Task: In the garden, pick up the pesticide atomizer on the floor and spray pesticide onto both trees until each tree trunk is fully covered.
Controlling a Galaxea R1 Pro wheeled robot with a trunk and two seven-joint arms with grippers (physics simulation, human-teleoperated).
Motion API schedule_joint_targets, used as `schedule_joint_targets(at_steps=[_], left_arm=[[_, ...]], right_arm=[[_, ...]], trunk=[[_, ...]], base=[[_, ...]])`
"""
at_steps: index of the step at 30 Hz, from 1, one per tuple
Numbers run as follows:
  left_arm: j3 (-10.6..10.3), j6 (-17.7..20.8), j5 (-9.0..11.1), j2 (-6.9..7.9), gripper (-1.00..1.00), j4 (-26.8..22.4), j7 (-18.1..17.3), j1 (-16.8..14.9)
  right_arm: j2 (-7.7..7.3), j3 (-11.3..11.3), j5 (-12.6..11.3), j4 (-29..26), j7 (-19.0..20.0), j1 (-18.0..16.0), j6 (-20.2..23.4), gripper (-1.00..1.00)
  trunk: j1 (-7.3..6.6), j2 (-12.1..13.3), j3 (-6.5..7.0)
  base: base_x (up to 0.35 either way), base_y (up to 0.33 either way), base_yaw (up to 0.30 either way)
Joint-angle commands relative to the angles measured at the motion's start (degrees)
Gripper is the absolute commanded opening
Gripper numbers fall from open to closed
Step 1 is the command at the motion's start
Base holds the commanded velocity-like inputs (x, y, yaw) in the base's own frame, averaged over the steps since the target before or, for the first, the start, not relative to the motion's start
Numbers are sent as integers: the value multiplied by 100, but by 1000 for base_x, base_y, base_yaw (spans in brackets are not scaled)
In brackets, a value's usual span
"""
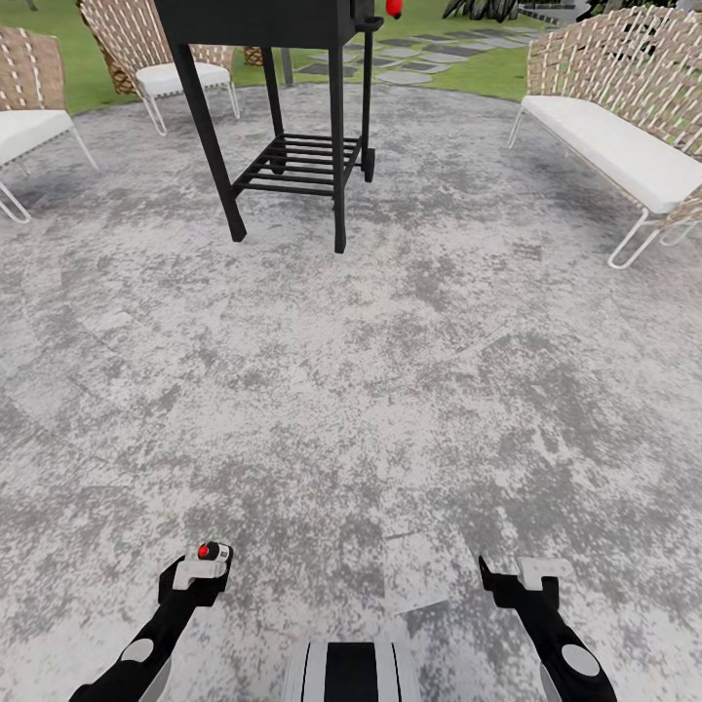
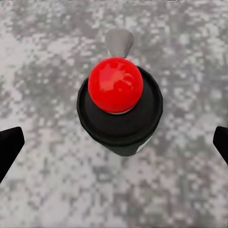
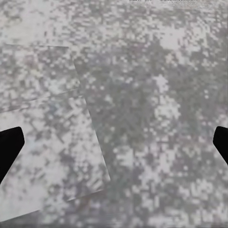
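Standing on: mottled grey stone paving [image 1: 390, 370], which we see spreading wide ahead of our base.
Left gripper: the black left gripper [image 1: 202, 575] hangs low near our trunk; in the left wrist view its two dark fingertips [image 2: 9, 147] sit far apart at the frame's edges, so we read it as spread wide, and nothing is pressed between them.
Object under left gripper: a black round-bodied thing topped with a glossy red ball [image 2: 115, 85] lies between the spread fingers; we cannot tell whether it touches them or rests on the paving, nor whether it is the atomizer.
Right gripper: the black right gripper [image 1: 522, 585] hangs at the other side; its fingertips [image 3: 10, 147] also sit wide apart, with bare paving between them.
Ahead of us: a black metal grill stand with a slatted lower shelf [image 1: 292, 161].
Seating: a woven wicker bench with a white cushion [image 1: 624, 136] on our right, woven wicker chairs with white cushions [image 1: 166, 58] on our left.
Beyond: green lawn [image 1: 487, 68] with grey stepping stones [image 1: 409, 68].
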Motion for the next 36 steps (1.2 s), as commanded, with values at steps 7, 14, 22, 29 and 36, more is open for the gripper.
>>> schedule_joint_targets(at_steps=[7,14,22,29,36], left_arm=[[24,-17,-22,-2,100,2,-30,-2],[25,-17,-28,-6,100,6,-30,-2],[21,-17,-30,-1,100,6,-30,-2],[15,-20,-22,1,100,6,-30,-2],[16,-20,-22,1,-100,6,-30,-2]], right_arm=[[-1,0,0,-2,-2,1,2,100],[-1,0,0,-2,-2,1,2,100],[-1,0,0,-1,-2,1,2,100],[-1,0,0,-1,-2,1,2,100],[-1,0,0,-1,-2,1,2,100]], trunk=[[-1,-1,-3],[-1,-1,-3],[-1,-1,-3],[-1,-1,-3],[-1,-1,-3]], base=[[17,0,0],[35,0,0],[38,0,0],[1,0,0],[0,0,0]])
